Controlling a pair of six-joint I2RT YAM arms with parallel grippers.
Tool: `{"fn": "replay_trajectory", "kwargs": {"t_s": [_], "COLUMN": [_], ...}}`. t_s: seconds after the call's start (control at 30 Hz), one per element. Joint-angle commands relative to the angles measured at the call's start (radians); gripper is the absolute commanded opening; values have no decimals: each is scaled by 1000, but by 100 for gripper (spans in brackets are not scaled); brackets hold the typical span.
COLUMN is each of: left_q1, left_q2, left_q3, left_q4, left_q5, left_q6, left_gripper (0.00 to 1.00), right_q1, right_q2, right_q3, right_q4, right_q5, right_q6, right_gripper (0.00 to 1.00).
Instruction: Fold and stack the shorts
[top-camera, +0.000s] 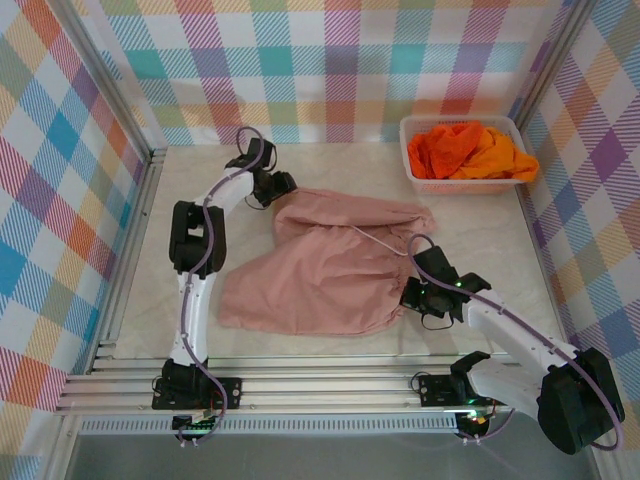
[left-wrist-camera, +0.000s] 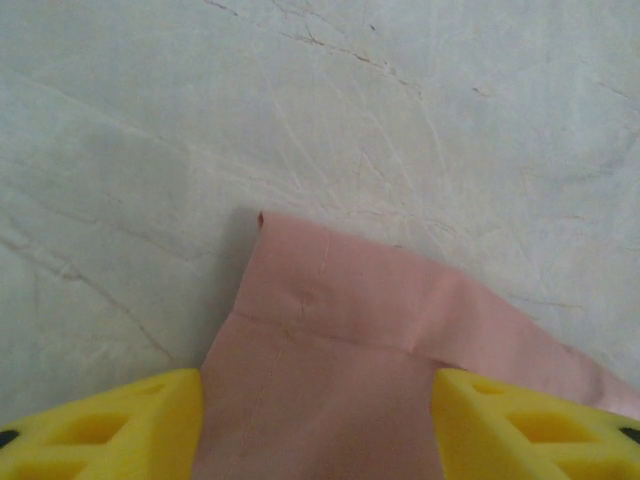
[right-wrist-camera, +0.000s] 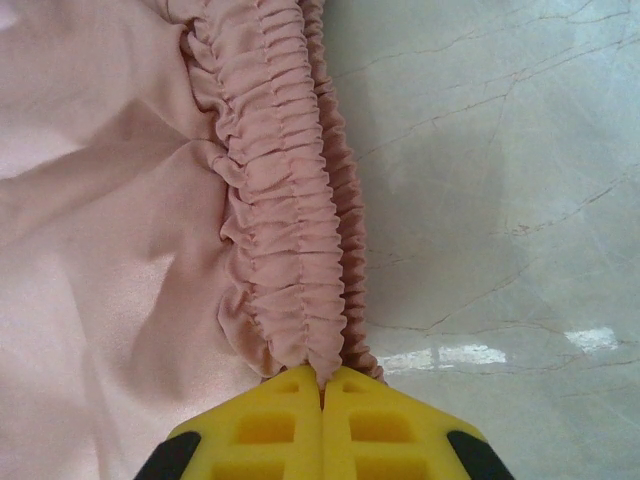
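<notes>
Pink shorts (top-camera: 320, 270) were laid unfolded: waistband (right-wrist-camera: 290, 200) clamped by right gripper (right-wrist-camera: 322, 385), hem (left-wrist-camera: 330, 300) straddled by parted left gripper (left-wrist-camera: 318, 400). Orange pairs (top-camera: 455, 150) were left basketed.

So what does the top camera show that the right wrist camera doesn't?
Top camera: the white basket holding orange shorts at the far right, and the left end effector at the pink shorts, by their far hem. Right wrist camera: the right end effector shut on the gathered waistband, close up. Both: the pink shorts lying on the pale marbled table.
</notes>
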Motion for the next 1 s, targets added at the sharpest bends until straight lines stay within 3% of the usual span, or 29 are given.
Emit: {"fn": "replay_trajectory", "kwargs": {"t_s": [0.0, 0.1, 0.23, 0.33, 0.5, 0.87, 0.97], "left_q1": [-10, -12, -8, 9, 57, 135, 143], "left_q2": [49, 62, 51, 23, -22, 67, 98], "left_q3": [70, 94, 124, 129, 151, 431, 511], "left_q4": [-82, -83, -97, -89, -75, -149, -141], "left_q5": [25, 29, 1, -13, -37, -29, 10], "left_q6": [13, 12, 25, 24, 21, 22, 29], "left_gripper": [55, 40, 11, 0, 0, 0, 8], "right_q1": [-8, -10, -13, -14, -16, -16, -16], "right_q2": [-22, -25, -25, -25, -45, -156, -165], "right_q3": [10, 10, 10, 9, 1, -48, -46], "right_q4": [-9, -13, -18, -26, -66, -145, -156], "right_q5": [-8, -10, -10, -13, -29, -59, -64], "right_q6": [-23, -25, -30, -32, -28, 6, 2], "right_gripper": [0, 0, 0, 0, 0, 0, 0]}}
